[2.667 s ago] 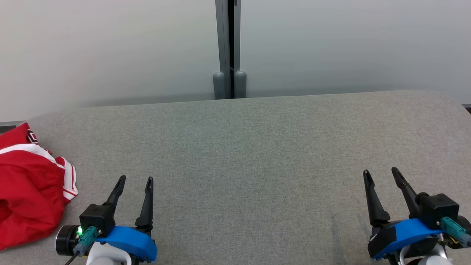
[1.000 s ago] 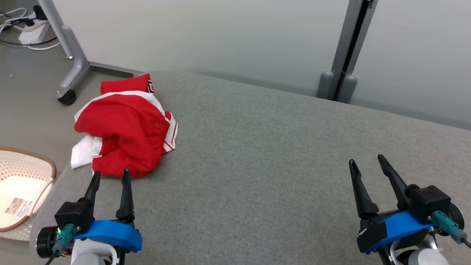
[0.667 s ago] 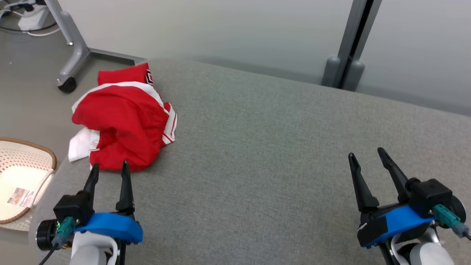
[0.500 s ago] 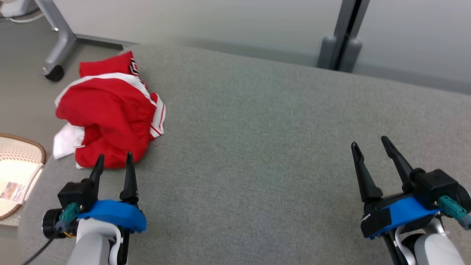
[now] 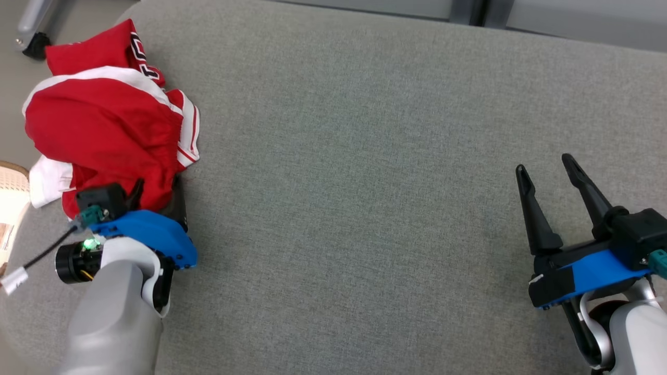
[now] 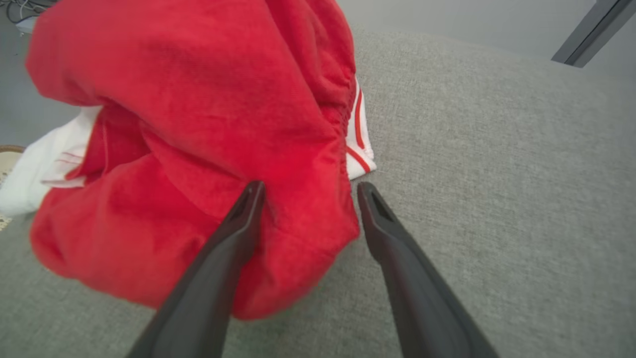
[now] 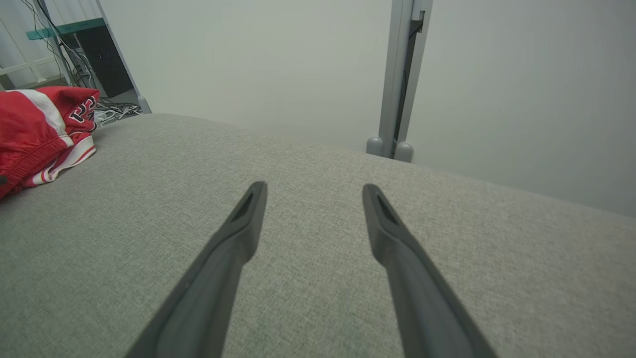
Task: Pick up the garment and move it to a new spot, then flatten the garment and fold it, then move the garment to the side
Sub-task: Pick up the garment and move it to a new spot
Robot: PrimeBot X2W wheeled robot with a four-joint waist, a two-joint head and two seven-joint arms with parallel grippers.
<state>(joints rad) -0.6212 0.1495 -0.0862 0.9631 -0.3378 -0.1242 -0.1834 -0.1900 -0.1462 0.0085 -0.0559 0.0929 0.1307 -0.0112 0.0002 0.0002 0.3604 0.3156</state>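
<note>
The garment (image 5: 104, 125) is a crumpled red piece with white stripes, lying at the left end of the grey cushioned surface (image 5: 365, 156). My left gripper (image 5: 159, 183) is open at its near edge. In the left wrist view the garment (image 6: 198, 99) bulges between the fingers of the left gripper (image 6: 310, 186): one finger lies over the red cloth, the other beside its edge. Nothing is clamped. My right gripper (image 5: 543, 164) hovers open far to the right over bare cushion. The right wrist view has the right gripper (image 7: 314, 188) open and the garment (image 7: 35, 129) far off at the left.
A woven basket (image 5: 8, 182) sits on the floor just past the cushion's left edge. A caster of a table leg (image 5: 34, 44) stands behind the garment. A grey post (image 7: 402, 74) rises against the wall behind the cushion, and cables (image 7: 114, 109) lie on the floor.
The head camera has tilted down and turned left, shifting the whole picture. My left gripper has advanced until its open fingers straddle the garment's near edge. The right gripper has also moved and come lower, still open.
</note>
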